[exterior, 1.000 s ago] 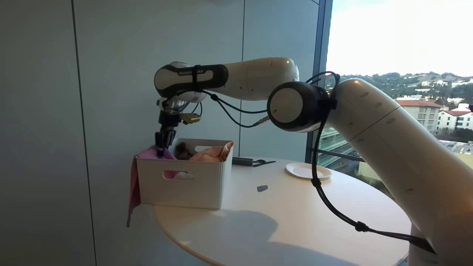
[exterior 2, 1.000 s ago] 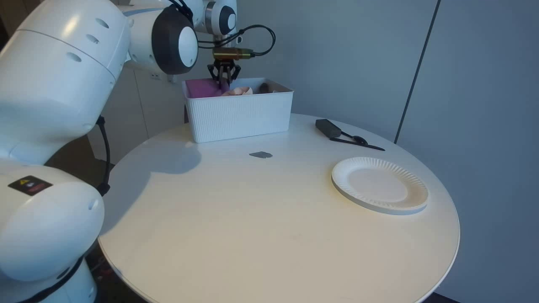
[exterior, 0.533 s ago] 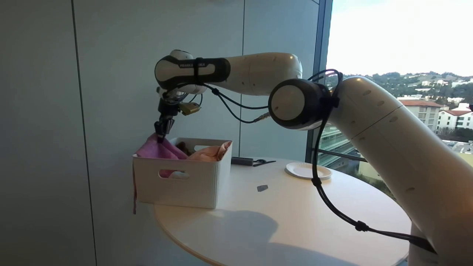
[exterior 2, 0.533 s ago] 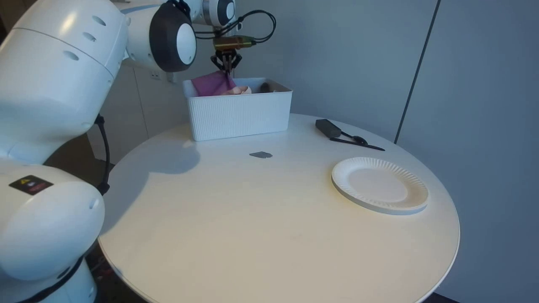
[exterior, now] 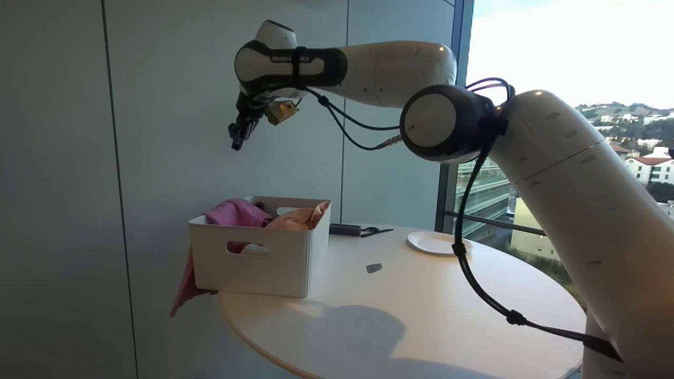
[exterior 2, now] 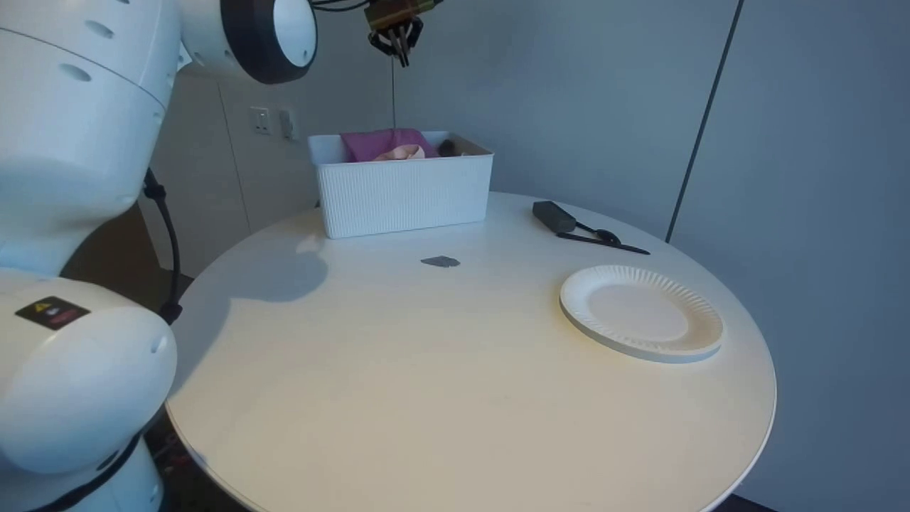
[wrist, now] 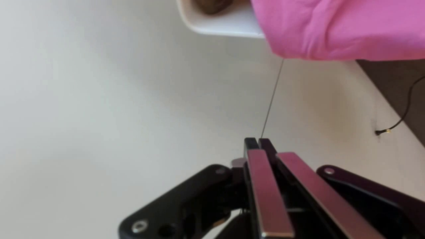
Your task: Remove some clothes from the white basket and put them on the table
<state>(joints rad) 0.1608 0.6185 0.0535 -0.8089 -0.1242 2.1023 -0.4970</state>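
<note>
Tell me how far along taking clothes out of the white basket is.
Done: nothing clearly; the pink garment and orange garment lie at least partly in the basket.
Under way: no garment held; the hand is shut, clear of both.
Left: moving some onto the table.

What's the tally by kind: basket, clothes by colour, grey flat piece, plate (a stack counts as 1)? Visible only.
White basket: 1
Pink cloth: 1, if the hanging part outside the basket belongs to it; can't confirm
Orange cloth: 1
Grey flat piece: 1
White plate: 1, maybe a stack
Total: 5 on that count
</note>
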